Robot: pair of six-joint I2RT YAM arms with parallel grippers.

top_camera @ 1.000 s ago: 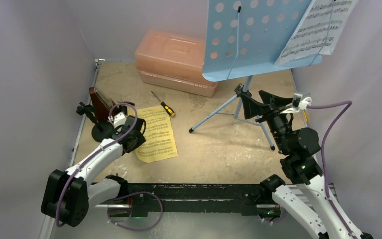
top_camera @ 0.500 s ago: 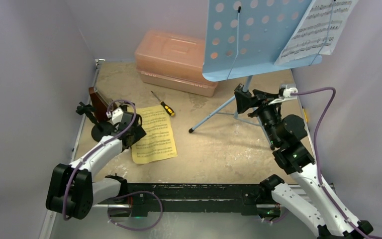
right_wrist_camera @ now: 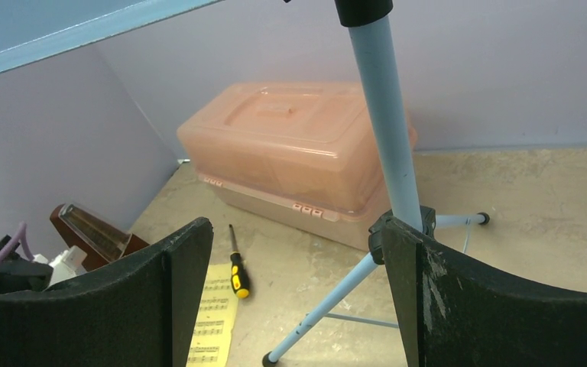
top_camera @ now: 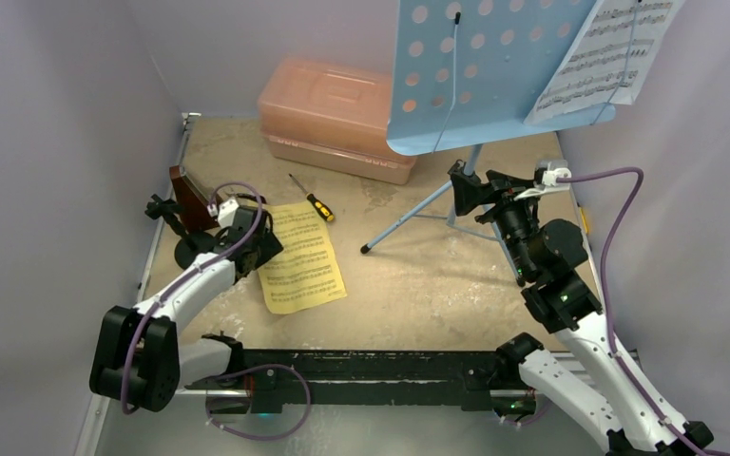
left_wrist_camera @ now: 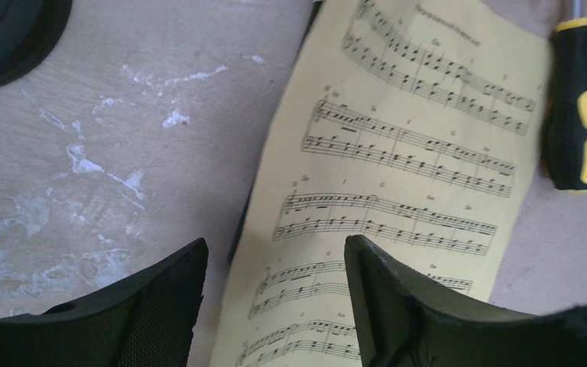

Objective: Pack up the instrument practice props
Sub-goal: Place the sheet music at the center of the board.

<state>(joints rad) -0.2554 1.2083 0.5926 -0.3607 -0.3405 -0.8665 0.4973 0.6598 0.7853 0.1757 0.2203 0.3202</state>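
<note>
Both open — left hand (left_wrist_camera: 275, 246) over page (left_wrist_camera: 416, 157), right hand (right_wrist_camera: 294, 225) by stand (right_wrist_camera: 387, 115)

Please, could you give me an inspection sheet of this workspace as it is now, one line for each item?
Surface: beige table, scuffed with white marks.
Job's things: light-blue music stand upright on its tripod, white sheet music on it; yellow sheet music lying flat; wooden metronome and black round-based stand at the left edge.
Clutter: screwdriver beside the yellow page.
Grippers: left gripper open above the yellow page's edge; right gripper open, facing the stand's pole.
Cables: purple cable looping from each wrist.
Surroundings: pink case closed at the back; lilac walls.
</note>
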